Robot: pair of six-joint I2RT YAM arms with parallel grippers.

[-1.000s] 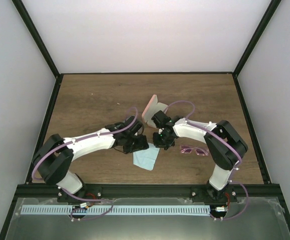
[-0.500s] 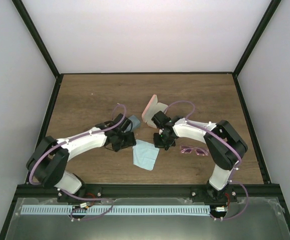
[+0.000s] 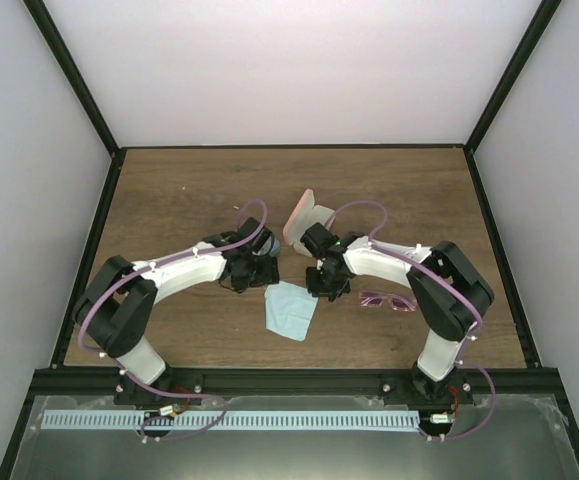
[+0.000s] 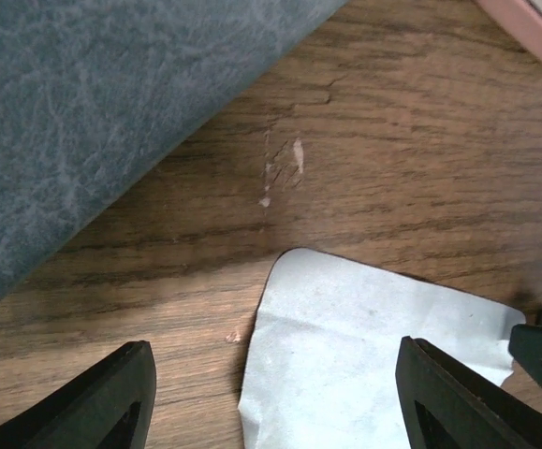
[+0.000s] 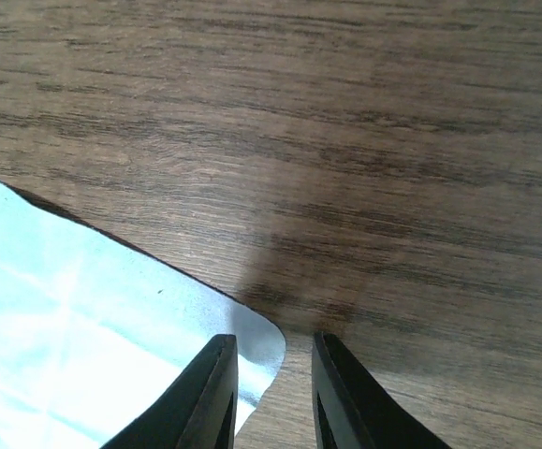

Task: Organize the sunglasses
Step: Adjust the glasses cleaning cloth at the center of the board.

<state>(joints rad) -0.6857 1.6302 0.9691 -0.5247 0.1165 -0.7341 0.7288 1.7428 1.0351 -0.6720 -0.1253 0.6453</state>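
Sunglasses outside pink case

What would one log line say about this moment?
left gripper: open, pointed at pale blue cloth, by blue-grey case | right gripper: narrowly open at cloth corner | pink sunglasses: on table, untouched

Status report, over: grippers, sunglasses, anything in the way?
Left gripper open, empty. Right gripper slightly open at a corner of the cloth. Pink sunglasses lie untouched, right of it. Nothing on top of them.
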